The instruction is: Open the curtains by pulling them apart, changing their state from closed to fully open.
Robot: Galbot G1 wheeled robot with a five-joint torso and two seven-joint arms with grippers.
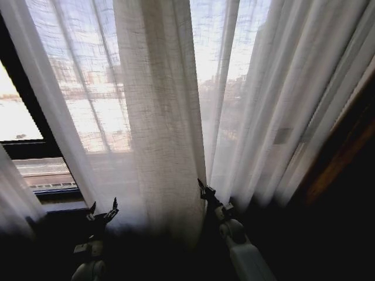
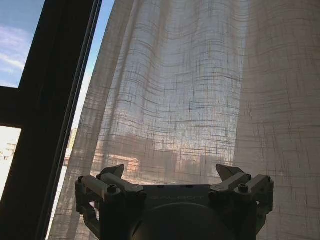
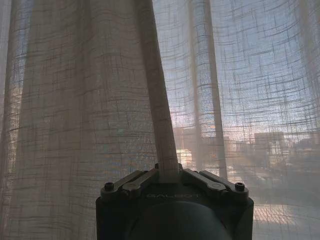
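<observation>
The curtains are sheer, cream-white panels of loosely woven fabric hanging in long vertical pleats across most of the head view. Light shines through them, showing faint buildings behind. A thick gathered fold hangs down the centre of the frame, with thinner, brighter fabric to its left and right. At the far left edge the window stands uncovered.

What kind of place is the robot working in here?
Probably a room, upper floor perhaps: sheer curtains hang over a dark-framed window, buildings beyond. The right gripper pinches a fold; the left gripper is open.
</observation>
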